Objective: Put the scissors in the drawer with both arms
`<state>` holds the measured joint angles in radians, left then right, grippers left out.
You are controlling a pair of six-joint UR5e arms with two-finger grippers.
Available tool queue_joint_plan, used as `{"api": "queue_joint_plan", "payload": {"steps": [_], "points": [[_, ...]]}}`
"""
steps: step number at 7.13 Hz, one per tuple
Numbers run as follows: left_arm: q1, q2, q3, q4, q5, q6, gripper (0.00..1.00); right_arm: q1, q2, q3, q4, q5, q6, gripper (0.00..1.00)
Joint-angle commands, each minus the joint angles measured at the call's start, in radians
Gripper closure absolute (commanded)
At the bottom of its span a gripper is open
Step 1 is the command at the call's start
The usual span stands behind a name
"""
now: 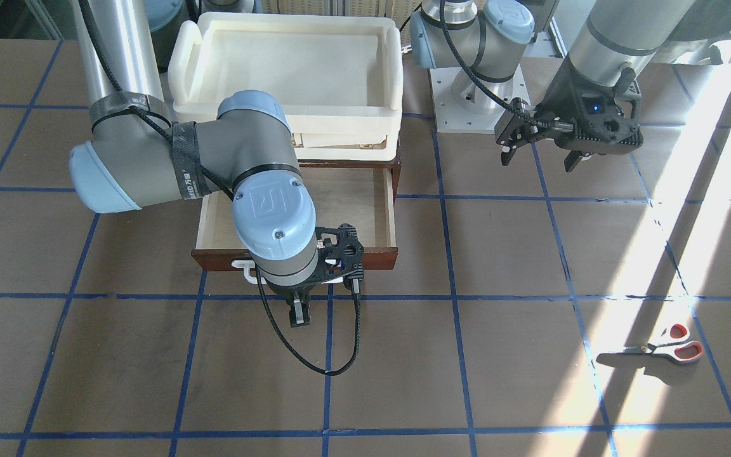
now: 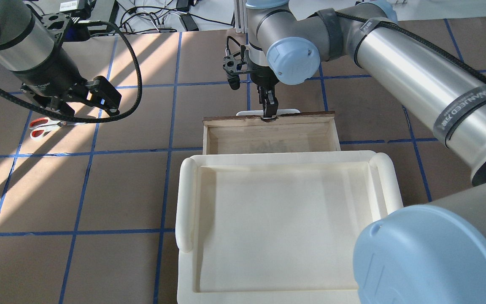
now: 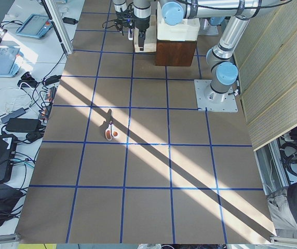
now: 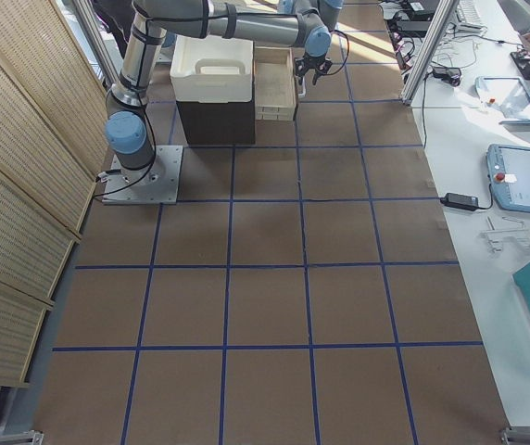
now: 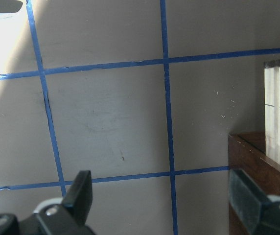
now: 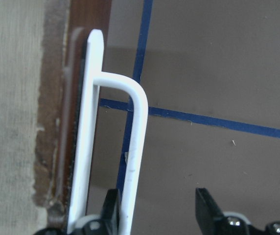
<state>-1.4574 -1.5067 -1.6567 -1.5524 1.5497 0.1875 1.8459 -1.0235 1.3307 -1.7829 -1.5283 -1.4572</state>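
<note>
The scissors (image 1: 670,346) lie flat on the table in a sunlit patch; they also show in the overhead view (image 2: 42,126) and the left side view (image 3: 110,132). The drawer (image 1: 378,259) stands pulled open, its pale interior (image 2: 268,139) empty. My right gripper (image 1: 299,312) hangs at the drawer's white handle (image 6: 135,122). Its fingers (image 6: 206,210) are apart, with the bar between them, close to one finger. My left gripper (image 1: 538,158) is open and empty above the table, well short of the scissors. Its fingers (image 5: 81,193) are spread wide.
A cream-white plastic tray (image 2: 285,158) sits on top of the cabinet above the drawer. The left arm's base plate (image 1: 476,95) is bolted to the table beside it. Blue tape lines grid the brown tabletop. Operator desks with tablets border the table ends.
</note>
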Motion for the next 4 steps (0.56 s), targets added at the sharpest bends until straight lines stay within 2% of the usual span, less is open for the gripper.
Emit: {"api": "queue_joint_plan", "payload": {"steps": [1, 2, 4], "points": [[0.003, -0.003, 0.0, 0.0, 0.004, 0.0, 0.0, -0.028, 0.008, -0.005, -0.018, 0.025, -0.003, 0.27], [0.003, -0.003, 0.0, 0.0, 0.006, 0.0, 0.0, -0.033, 0.013, -0.007, -0.018, 0.027, -0.003, 0.25], [0.003, -0.003, 0.0, 0.002, 0.006, 0.0, 0.0, -0.033, 0.02, -0.005, -0.018, 0.028, -0.003, 0.26]]}}
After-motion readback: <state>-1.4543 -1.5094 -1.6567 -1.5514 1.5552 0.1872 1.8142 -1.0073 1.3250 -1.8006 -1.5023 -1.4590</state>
